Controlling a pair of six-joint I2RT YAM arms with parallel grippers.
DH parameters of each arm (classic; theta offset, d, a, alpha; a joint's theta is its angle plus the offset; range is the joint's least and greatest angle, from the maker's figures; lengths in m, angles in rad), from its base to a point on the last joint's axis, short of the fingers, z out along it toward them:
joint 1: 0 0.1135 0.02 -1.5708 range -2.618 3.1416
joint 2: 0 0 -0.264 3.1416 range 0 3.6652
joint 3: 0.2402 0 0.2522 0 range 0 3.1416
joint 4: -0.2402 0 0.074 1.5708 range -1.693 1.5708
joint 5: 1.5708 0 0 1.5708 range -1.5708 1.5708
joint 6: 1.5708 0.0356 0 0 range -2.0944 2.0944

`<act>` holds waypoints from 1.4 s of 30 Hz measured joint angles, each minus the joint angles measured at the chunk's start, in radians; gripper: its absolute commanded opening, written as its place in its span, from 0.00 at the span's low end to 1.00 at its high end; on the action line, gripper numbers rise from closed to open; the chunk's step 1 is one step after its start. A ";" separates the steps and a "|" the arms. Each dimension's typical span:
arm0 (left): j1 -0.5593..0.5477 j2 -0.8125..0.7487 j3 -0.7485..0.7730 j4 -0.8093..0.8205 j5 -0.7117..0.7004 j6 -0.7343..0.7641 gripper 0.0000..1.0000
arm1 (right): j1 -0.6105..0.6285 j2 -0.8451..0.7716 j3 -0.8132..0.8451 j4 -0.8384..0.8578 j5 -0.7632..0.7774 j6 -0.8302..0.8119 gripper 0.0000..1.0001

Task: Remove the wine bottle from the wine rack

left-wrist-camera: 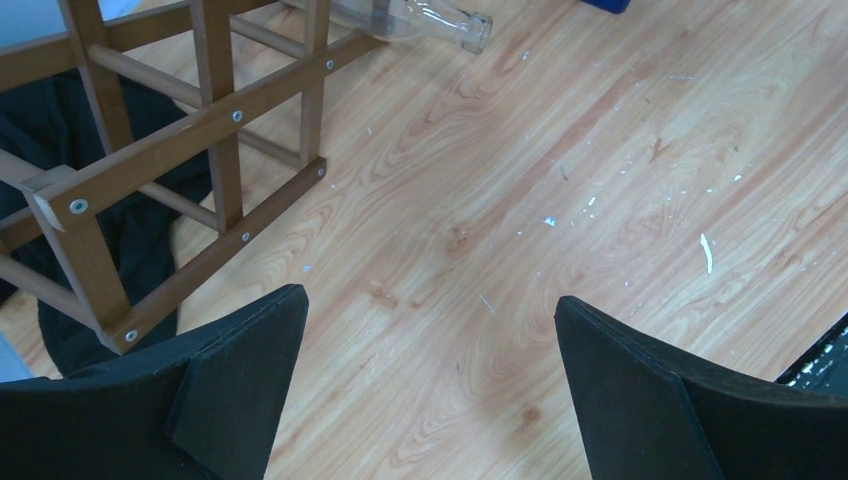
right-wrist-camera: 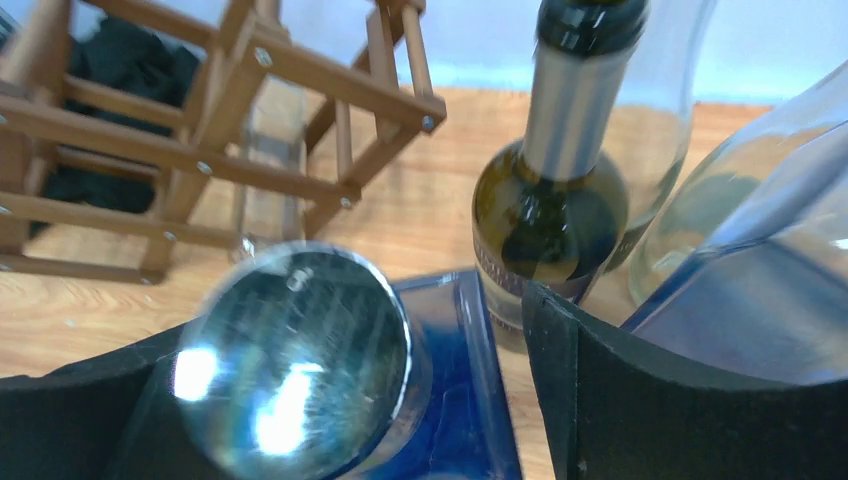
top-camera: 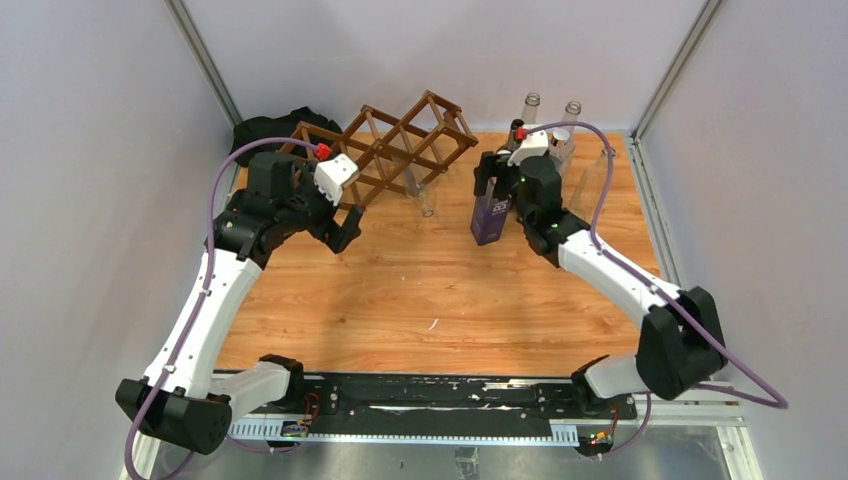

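The left gripper (left-wrist-camera: 430,305) is hovering wide open beside the rack (left-wrist-camera: 200,130), while the right gripper (right-wrist-camera: 360,330) is straddling the silver bottle top standing out of the blue box (top-camera: 489,222) — loose, not gripping.

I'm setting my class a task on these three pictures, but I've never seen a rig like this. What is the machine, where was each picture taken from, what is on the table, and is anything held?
These are two robot arms bolted to the near edge of a wooden table. The wide picture looks down from above and behind them. The other two come from a camera on each wrist.

On the table stands a brown wine rack with a clear bottle lying in it. A black cloth lies behind the rack.

The left gripper is open and empty, near the rack. The right gripper sits around a silver bottle top standing out of a blue box. It is not squeezing the bottle. A green bottle and empty glass bottles stand just beyond.
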 measured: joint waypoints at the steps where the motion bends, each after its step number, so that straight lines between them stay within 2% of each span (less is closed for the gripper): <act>1: 0.000 0.003 0.005 0.000 -0.003 0.000 1.00 | 0.001 -0.023 0.000 0.002 0.004 0.001 0.91; 13: 0.040 0.046 0.052 -0.028 -0.021 -0.009 1.00 | 0.103 -0.230 0.024 -0.073 0.102 0.014 0.93; 20: 0.158 0.089 0.079 -0.030 0.005 -0.039 1.00 | 0.261 -0.212 0.172 -0.150 0.135 0.017 0.82; 27: 0.226 0.118 0.078 -0.030 0.021 -0.045 1.00 | 0.356 0.055 0.374 -0.234 0.069 0.048 0.80; 35: 0.241 0.115 0.058 -0.019 0.040 -0.042 1.00 | 0.356 0.444 0.569 -0.406 0.072 0.037 0.83; 42: 0.241 0.103 0.036 -0.015 0.063 -0.037 1.00 | 0.315 0.621 0.728 -0.508 0.092 0.010 0.86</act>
